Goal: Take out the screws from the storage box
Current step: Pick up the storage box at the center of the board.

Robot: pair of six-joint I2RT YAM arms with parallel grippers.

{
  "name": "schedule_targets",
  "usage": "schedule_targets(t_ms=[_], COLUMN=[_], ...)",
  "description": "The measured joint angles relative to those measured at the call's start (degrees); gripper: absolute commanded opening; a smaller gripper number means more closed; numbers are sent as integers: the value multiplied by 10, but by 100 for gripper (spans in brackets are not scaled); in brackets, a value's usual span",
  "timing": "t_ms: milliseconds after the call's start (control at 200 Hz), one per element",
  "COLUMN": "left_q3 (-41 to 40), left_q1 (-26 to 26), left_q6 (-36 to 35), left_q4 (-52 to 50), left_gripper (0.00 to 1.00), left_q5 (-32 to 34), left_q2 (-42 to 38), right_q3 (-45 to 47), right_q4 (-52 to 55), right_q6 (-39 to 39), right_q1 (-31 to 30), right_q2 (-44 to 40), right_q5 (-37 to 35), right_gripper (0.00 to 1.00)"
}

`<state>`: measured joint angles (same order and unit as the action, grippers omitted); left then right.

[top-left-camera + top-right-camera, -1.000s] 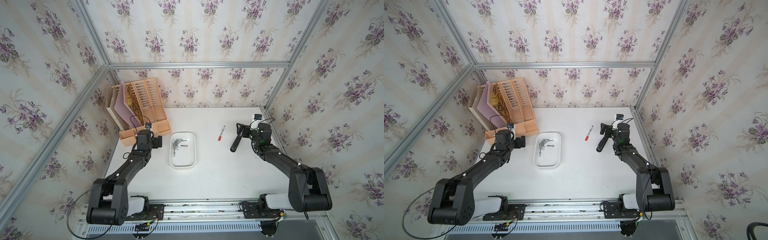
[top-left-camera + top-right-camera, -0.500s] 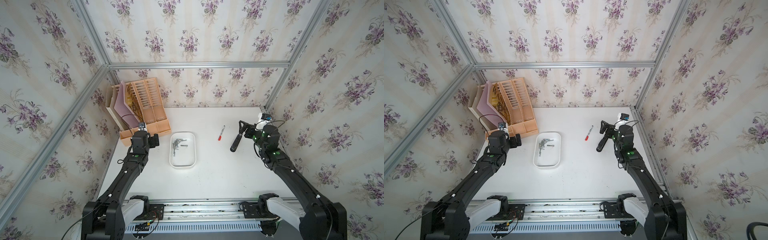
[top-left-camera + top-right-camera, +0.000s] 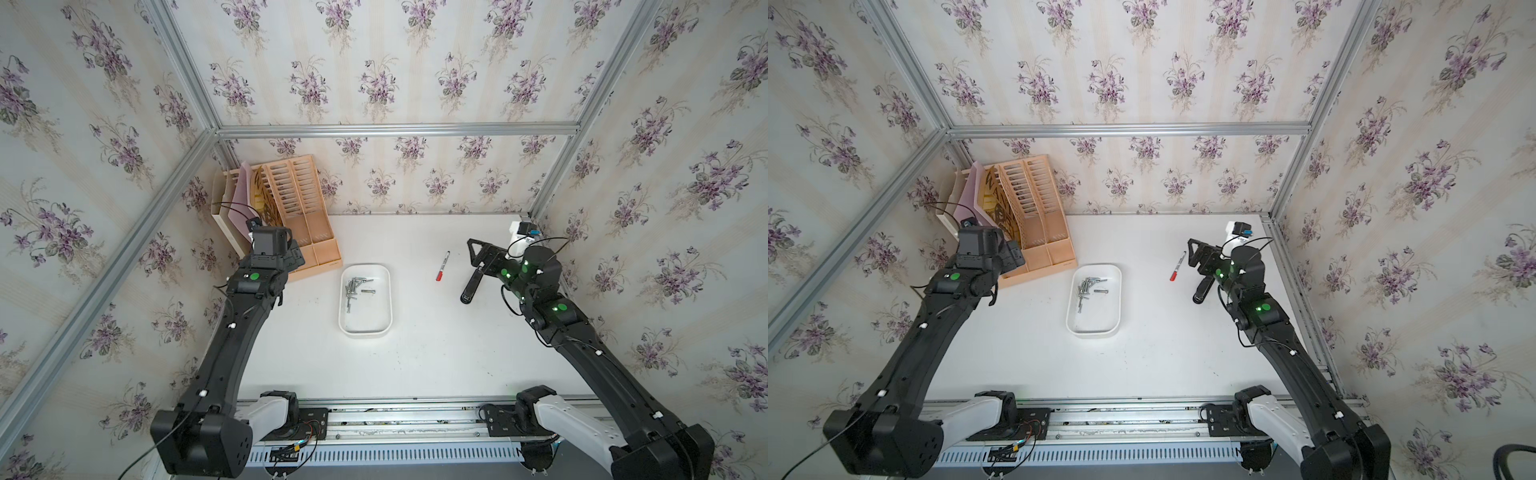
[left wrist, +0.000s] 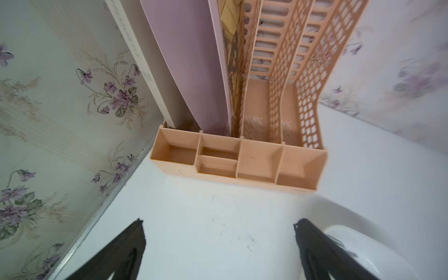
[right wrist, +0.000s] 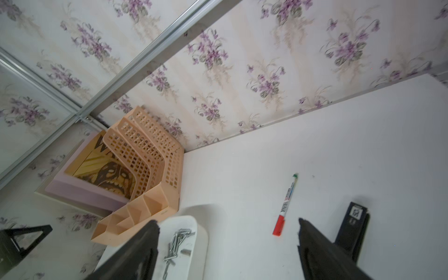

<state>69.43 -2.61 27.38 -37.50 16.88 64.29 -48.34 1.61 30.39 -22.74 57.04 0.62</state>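
The storage box [image 3: 365,330], a shallow white tray, lies mid-table in both top views [image 3: 1094,329]. The screws [image 3: 353,286] lie clustered in its far half [image 3: 1086,286]. My left gripper [image 3: 296,255] hovers left of the box, in front of the organizer, open and empty [image 4: 219,221]; a corner of the box [image 4: 358,242] shows beside one finger. My right gripper [image 3: 476,254] hangs well right of the box, above the black bar, open with nothing between its fingers [image 5: 228,221]. The right wrist view shows the box [image 5: 202,232] and the screws [image 5: 178,240] past one finger.
A peach-orange file organizer [image 3: 299,216] with folders stands at the back left, against the wall. A red-and-white marker pen [image 3: 442,266] lies right of the box, and a long black bar [image 3: 471,286] lies beside it under the right gripper. Walls close in three sides.
Both arms have lifted off their folded pose and stretched up. The left gripper has drifted back towards the organizer. The right wrist has risen and turned.
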Motion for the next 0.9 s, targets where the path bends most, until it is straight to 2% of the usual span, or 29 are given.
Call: schedule_targets(t_ms=[95, 145, 300, 400, 455, 490, 514, 549, 594, 769, 899], left_q3=[25, 28, 10, -47, -60, -66, -73, -82, -88, -93, -121], left_q1=[1, 1, 1, 1, 0, -6, -13, -20, -22, -23, -24], left_q6=[43, 56, 54, 36, 27, 22, 19, 15, 13, 13, 32], left_q4=[-44, -68, -152, -200, -223, -227, -226, -226, -230, -213, -164], left_gripper=[99, 99, 99, 99, 99, 99, 99, 99, 99, 99, 99], left_q5=[-54, -77, -104, -116, -138, -148, -156, -168, -176, -177, -257], left_q2=[-56, -80, -145, -214, -245, -266, -282, -299, -309, -316, -266], right_q3=[-3, 13, 80, 71, 36, 6, -16, -40, -48, -46, -72], right_q4=[15, 10, -23, -23, -4, 8, 15, 20, 17, 60, 64], right_q6=[27, 31, 41, 37, 25, 18, 12, 9, 7, 15, 16], right_q1=[-125, -180, -265, -277, -279, -279, -279, -279, -280, -286, -294], right_q2=[26, 36, 48, 71, 103, 129, 149, 178, 204, 298, 357], right_q5=[-30, -41, -63, -64, -61, -57, -53, -43, -30, -11, -18], right_gripper=[83, 89, 91, 86, 77, 77, 80, 93, 94, 75, 70])
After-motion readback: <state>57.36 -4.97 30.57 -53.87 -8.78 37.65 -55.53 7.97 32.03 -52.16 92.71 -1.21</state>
